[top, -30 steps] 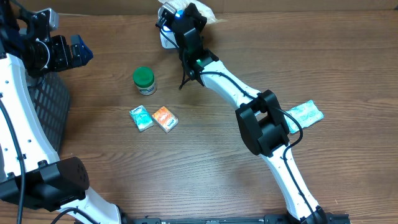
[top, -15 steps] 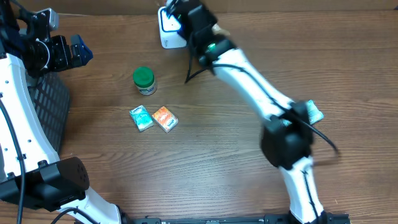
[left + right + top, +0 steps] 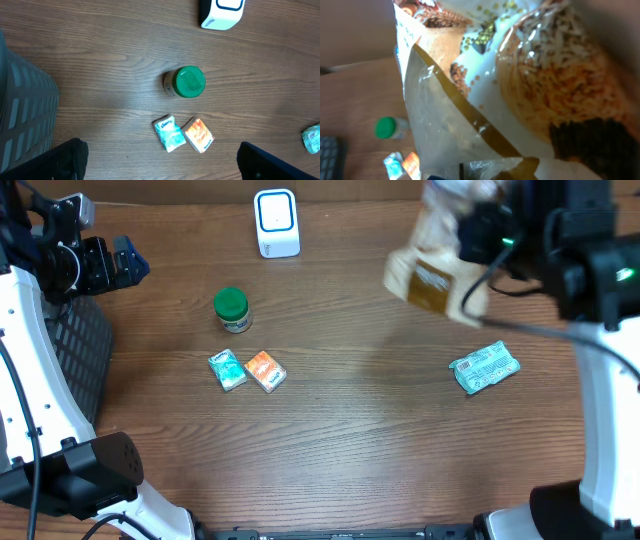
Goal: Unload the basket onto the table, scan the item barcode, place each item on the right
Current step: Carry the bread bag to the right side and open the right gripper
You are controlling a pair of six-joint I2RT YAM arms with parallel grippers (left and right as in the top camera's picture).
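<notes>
The item is a tan and white bag of grains point(image 3: 432, 272), hanging blurred above the table's back right; it fills the right wrist view point(image 3: 520, 85). My right gripper point(image 3: 474, 238) is shut on its clear top edge, with the jaws point(image 3: 472, 172) pinching the film at the bottom of that view. The white scanner point(image 3: 276, 222) with a blue-rimmed window stands at the back centre, well left of the bag, and also shows in the left wrist view point(image 3: 221, 12). My left gripper point(image 3: 103, 265) hovers open at the far left, its fingers point(image 3: 65, 160) spread wide with nothing between them.
A green-lidded jar point(image 3: 231, 308), a teal packet point(image 3: 227, 369) and an orange packet point(image 3: 265, 371) lie left of centre. A teal-green pack point(image 3: 485, 367) lies at the right. A black mesh basket point(image 3: 80, 340) stands by the left edge.
My right arm has swung from the scanner at the back centre out to the right, carrying the bag with it. The scanner now stands uncovered. The left arm has not moved.
</notes>
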